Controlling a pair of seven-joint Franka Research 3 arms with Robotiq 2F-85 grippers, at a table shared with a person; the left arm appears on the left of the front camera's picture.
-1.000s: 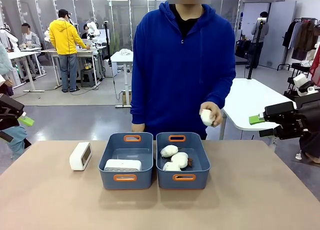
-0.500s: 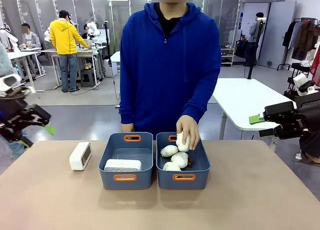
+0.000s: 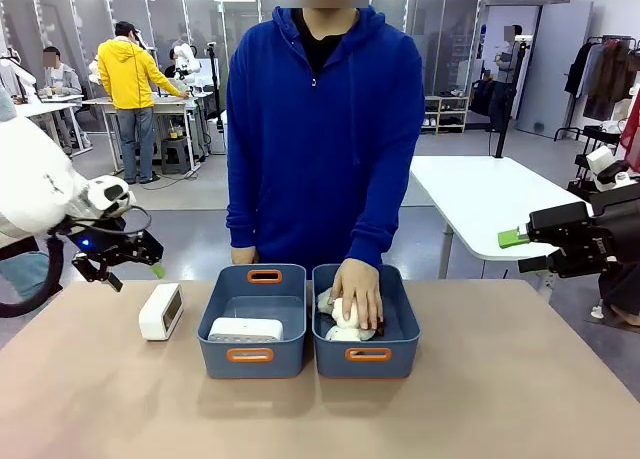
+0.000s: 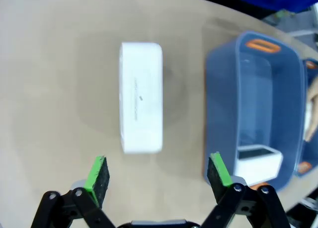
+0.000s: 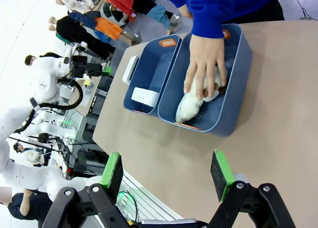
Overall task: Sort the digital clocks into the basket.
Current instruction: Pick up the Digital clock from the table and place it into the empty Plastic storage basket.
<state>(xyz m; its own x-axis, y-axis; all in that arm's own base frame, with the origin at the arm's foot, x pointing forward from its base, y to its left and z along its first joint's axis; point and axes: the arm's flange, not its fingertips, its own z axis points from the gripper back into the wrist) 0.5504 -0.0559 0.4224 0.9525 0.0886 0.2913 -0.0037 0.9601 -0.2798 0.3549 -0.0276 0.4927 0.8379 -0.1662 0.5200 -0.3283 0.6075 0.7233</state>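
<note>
**While one clock is sitting outside the basket, the left gripper is lining up on it**

One digital clock [image 3: 245,329] is already lying in the basket [image 3: 280,362]. The second clock [image 4: 141,96] is standing on the surface [image 3: 500,399] just beside that basket, on its left in the front view, not touching it.

The left gripper [image 4: 158,178] is hovering above this clock, fingers wide apart and holding nothing. In the left wrist view the clock is lying ahead of the pads, not between them, with its long side running along the fingers.

The right gripper [image 5: 166,172] is hanging off to the right, well apart from the bins, also spread and empty.

The person's hand [image 3: 358,291] is pressing on plush toys [image 3: 345,331] in the other bin [image 3: 400,362], which is sitting right against the basket.

Step in hand, as I'm reading it, is the approach to the second clock; the pick is not yet done. The next move is calling for bringing the clock between the pads, coming down, closing across its narrow width, then lifting over the basket wall and dropping it beside the first clock.
</note>
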